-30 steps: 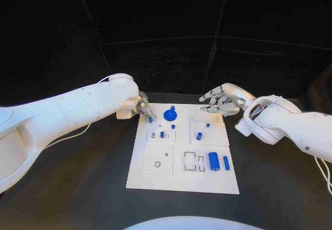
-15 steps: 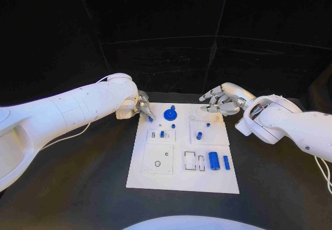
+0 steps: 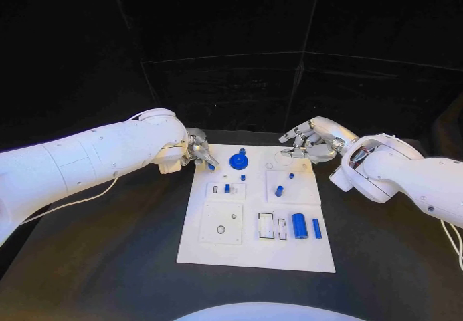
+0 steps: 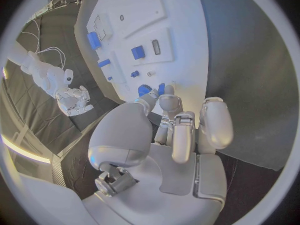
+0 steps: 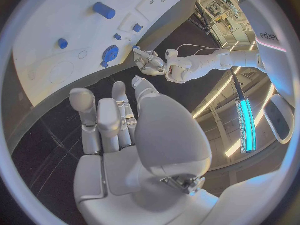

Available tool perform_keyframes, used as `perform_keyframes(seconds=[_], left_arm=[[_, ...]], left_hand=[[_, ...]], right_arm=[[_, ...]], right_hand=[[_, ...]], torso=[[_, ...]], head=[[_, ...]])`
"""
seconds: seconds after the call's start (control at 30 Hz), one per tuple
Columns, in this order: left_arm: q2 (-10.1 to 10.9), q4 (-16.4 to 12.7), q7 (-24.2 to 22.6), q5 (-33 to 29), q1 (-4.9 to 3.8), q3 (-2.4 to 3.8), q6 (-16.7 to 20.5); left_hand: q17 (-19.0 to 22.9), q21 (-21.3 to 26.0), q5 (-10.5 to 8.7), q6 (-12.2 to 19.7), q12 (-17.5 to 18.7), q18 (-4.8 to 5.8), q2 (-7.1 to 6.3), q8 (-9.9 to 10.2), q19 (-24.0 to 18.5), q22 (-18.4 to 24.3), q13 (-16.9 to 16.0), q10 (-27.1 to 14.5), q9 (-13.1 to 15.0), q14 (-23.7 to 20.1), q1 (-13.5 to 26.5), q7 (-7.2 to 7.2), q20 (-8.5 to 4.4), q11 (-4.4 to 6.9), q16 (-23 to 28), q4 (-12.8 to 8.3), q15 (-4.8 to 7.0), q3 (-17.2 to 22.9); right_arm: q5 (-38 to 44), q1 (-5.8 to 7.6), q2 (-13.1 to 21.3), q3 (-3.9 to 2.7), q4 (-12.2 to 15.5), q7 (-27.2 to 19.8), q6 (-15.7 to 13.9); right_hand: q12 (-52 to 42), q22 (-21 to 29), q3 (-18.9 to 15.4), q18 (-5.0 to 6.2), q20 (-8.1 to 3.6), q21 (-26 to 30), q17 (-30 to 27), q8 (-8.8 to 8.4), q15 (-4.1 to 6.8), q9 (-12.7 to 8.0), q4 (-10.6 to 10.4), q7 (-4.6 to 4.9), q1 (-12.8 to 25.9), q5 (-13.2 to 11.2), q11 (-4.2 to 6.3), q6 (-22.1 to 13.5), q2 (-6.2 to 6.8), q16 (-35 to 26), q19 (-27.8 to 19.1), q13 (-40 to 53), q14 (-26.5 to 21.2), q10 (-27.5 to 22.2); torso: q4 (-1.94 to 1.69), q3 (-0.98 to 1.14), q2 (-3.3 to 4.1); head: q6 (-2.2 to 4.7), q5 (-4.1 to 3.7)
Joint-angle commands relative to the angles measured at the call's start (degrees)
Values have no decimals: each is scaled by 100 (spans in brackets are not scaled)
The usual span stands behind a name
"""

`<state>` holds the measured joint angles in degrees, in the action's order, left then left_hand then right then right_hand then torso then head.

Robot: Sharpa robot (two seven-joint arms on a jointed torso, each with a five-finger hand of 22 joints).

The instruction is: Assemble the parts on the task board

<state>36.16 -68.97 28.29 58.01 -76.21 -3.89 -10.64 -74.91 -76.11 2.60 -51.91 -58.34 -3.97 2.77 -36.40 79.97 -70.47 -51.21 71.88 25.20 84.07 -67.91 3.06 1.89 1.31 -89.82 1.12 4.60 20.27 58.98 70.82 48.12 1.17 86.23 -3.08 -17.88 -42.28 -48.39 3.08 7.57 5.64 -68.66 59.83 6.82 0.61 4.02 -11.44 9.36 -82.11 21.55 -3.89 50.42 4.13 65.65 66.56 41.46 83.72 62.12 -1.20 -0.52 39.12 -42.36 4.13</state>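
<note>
Board: the white task board (image 3: 255,251) lies in the middle of the black counter (image 3: 116,267).
Done so far: it looks like an early stage. A blue round part (image 3: 237,160) sits near the top middle of the board, and small blue pegs (image 3: 227,188) stand in the upper half.
Left to do: a blue tube (image 3: 299,226) and a thin blue bar (image 3: 316,228) lie loose at the lower right of the board. The slots (image 3: 265,225) beside them look unfilled.
Left hand: the left hand (image 3: 199,152) is at the board's upper left corner, pinching a small blue piece (image 4: 161,89) in its fingertips.
Right hand: the right hand (image 3: 310,142) hovers over the upper right corner, fingers curled loosely, holding nothing I can see.
In the way: nothing blocks the slots. The loose parts are well apart from both hands.
</note>
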Motion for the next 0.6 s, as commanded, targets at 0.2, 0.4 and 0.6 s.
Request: perform_keyframes(seconds=[0.2, 0.4, 0.6], left_arm=[[404, -769, 39, 216, 128, -5, 1001], [578, -1095, 55, 322, 217, -43, 1081], [630, -1235, 116, 418, 267, -142, 973]], left_hand=[[-1509, -35, 17, -32, -64, -37, -59, -45, 42, -47, -27, 79, 19, 593, 113, -29, -1, 1, -18, -602, -7, 751], [-1509, -35, 17, -32, -65, -37, -60, -46, 42, -49, -28, 80, 19, 593, 114, -30, -1, 2, -18, -603, -7, 754], [-1509, -41, 17, -36, -71, -35, -82, -55, 49, -58, -32, 91, 23, 593, 133, -32, -4, 5, -18, -611, -4, 805]], right_arm=[[-33, 11, -3, -3, -29, -37, 30], [-42, 11, -15, -3, -55, -41, 34], [-45, 10, -29, -2, -67, -45, 40]], right_hand=[[6, 5, 14, 42, 15, 32, -9, 22, -13, 3, -28, -11, -13, 24, -9, -34, 0, -32, -42, -9, -45, -45], [6, 5, 14, 42, 15, 32, -9, 22, -13, 3, -28, -11, -13, 24, -9, -34, 0, -32, -42, -9, -45, -45], [6, 5, 14, 42, 15, 32, -9, 22, -13, 3, -28, -11, -13, 24, -9, -34, 0, -32, -42, -9, -45, -45]], torso=[[-19, -2, -6], [-9, -5, -1], [3, -5, 7]], head=[[-21, 22], [-22, 39], [-28, 57]])
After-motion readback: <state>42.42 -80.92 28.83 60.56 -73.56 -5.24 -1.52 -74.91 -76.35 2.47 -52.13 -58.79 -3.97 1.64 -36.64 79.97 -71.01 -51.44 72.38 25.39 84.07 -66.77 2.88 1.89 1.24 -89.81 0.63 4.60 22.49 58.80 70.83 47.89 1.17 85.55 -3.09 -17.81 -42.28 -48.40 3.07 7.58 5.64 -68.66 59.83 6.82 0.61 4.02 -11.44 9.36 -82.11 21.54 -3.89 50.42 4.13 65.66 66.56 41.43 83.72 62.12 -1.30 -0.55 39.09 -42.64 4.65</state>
